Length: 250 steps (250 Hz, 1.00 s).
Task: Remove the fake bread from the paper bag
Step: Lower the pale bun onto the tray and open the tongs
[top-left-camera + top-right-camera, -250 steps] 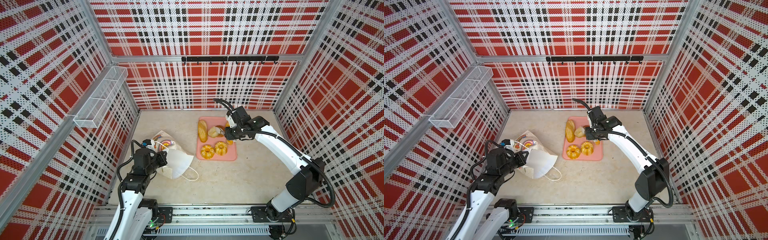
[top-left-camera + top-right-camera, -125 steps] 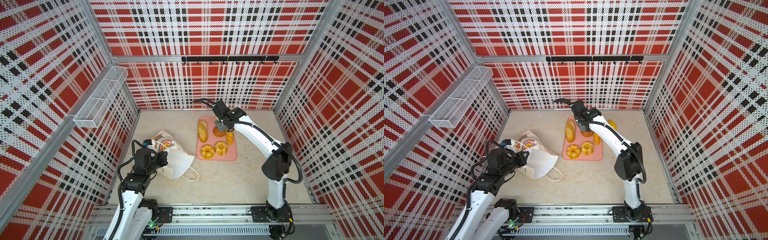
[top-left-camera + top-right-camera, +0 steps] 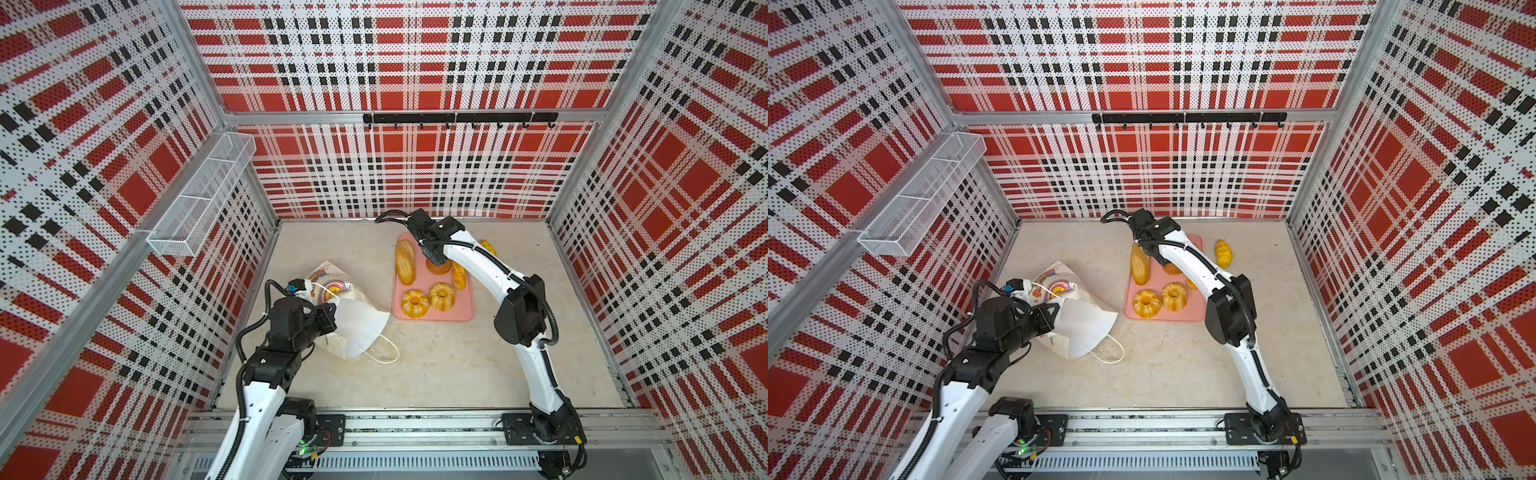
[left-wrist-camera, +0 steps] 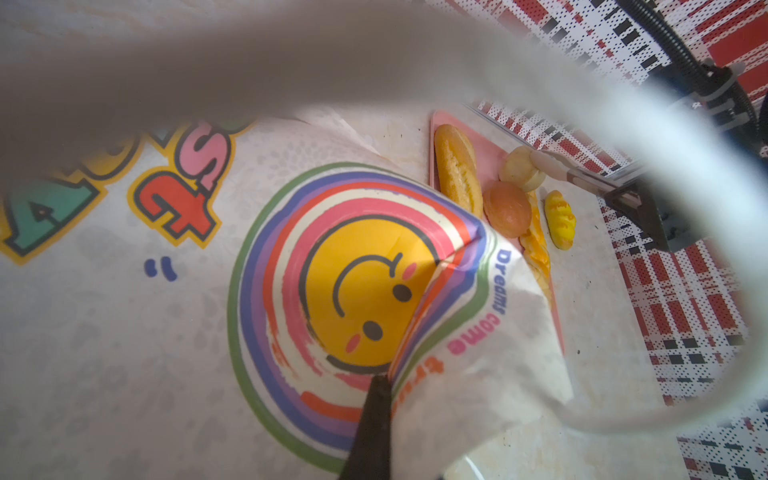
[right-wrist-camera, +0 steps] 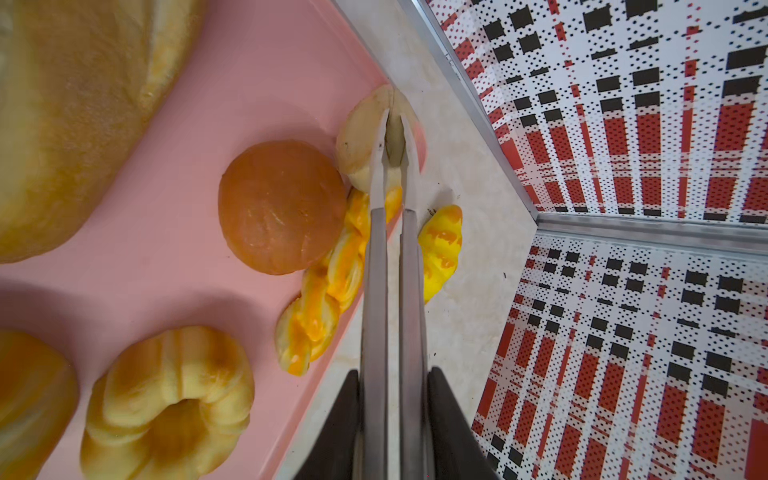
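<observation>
The white paper bag lies on its side at the left, rainbow print up. My left gripper is shut on a fold of it. On the pink tray lie fake bread pieces: a long loaf, a round brown bun, a braided stick and two rings. A yellow croissant lies on the table beside the tray. My right gripper is shut on a small pale roll at the tray's far corner.
A white wire basket hangs on the left wall. A black hook rail runs along the back wall. The bag's cord handle trails on the table. The right arm arches over the tray's right side.
The right arm's elbow has swung in from the right toward the middle, and its wrist has turned over the tray's far end with the small roll. The left arm and bag have not moved.
</observation>
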Available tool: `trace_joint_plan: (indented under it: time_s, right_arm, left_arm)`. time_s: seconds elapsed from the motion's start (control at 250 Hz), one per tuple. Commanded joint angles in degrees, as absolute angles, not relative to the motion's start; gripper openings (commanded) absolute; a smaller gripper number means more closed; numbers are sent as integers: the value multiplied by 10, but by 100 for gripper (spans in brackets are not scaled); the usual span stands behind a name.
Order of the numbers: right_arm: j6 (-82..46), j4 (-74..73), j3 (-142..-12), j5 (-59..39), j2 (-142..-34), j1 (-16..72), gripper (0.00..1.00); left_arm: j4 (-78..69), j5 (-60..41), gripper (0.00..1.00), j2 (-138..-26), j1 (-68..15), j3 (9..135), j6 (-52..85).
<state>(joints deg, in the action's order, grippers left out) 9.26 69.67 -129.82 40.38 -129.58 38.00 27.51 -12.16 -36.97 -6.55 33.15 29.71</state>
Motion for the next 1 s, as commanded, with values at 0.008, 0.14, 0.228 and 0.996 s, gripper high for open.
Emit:
trace_joint_plan:
  time_s: [0.008,0.14,0.228,0.996]
  right_arm:
    - [90,690,-1336,390,-1311,389,0]
    - [64,682,-1348,328,-1317,391,0]
    - [44,671,-1346,294,-1317,390,6]
    - [-92,613,-1274,66,-1240,325,34]
  left_arm:
    - [273,-119,0,-364,-69,326,296]
    - [273,-118,0,-364,-70,327,296]
    - [273,-118,0,-364,-71,327,296]
    - [273,-125,0,-365,-69,328,293]
